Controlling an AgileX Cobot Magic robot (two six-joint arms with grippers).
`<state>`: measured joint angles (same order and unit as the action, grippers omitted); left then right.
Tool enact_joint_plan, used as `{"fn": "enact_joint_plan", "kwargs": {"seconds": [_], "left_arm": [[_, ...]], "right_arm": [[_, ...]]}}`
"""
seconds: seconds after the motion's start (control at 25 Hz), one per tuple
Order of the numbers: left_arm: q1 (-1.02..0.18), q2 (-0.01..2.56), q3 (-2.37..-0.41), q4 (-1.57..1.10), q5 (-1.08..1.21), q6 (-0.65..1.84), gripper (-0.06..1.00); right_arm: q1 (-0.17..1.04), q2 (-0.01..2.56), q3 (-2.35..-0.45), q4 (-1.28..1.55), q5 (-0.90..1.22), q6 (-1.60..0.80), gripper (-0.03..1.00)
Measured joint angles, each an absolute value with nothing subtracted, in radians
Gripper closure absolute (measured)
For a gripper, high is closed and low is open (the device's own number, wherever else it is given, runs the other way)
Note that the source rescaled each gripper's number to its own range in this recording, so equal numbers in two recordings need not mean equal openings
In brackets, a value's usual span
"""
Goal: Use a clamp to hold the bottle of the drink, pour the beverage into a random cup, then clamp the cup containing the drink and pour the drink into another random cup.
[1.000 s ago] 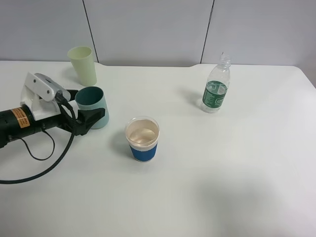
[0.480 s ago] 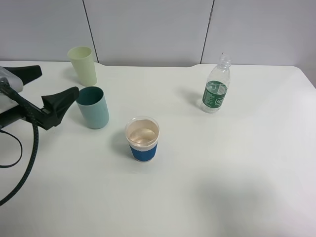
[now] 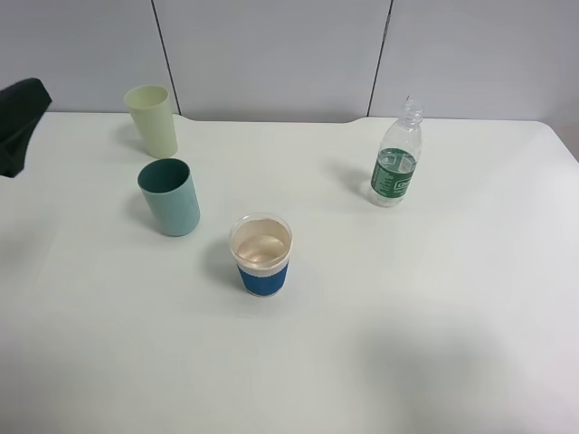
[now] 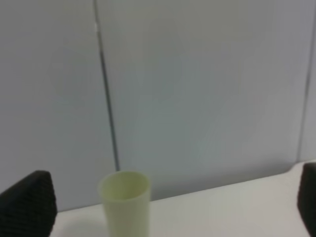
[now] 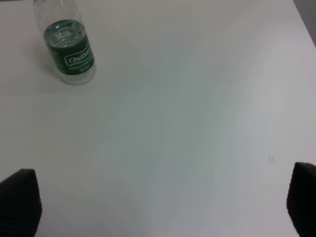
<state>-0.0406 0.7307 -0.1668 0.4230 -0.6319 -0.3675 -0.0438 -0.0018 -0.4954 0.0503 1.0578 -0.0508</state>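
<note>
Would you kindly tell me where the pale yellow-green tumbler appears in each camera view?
Exterior high: pale yellow-green tumbler at the table's far left, behind the teal tumbler.
Left wrist: tumbler low, left of centre.
Right wrist: not in view.
Shared landmark: the dark wall seam behind it.

Bright, even, diffuse light overhead; no glare on white table (image 3: pixel 434 298). Short soft shadows fall left of cups and bottle (image 3: pixel 396 167) (light slightly from right). Exterior view sharp. Left wrist view soft, hazy; right wrist view mildly blurred, fingertips dark at edges.
</note>
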Motion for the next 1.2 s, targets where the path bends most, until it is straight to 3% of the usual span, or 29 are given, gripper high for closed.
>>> {"fn": "enact_joint_plan", "kwargs": {"seconds": [0.6,0.88,1.2], "left_arm": [[-0.041,0.536,-0.561,0.213,0.338,-0.364,-0.03],[-0.041,0.394,-0.618,0.126,0.657,-0.150,-0.03],[-0.041,0.184,-0.619,0.156,0.890,-0.120,-0.04]], "right_arm": [[-0.044,-0.002,-0.495,0.050,1.058,-0.051,-0.03],[-0.044,-0.002,-0.495,0.050,1.058,-0.051,-0.03],[-0.044,-0.002,-0.495,0.050,1.058,-0.051,-0.03]]}}
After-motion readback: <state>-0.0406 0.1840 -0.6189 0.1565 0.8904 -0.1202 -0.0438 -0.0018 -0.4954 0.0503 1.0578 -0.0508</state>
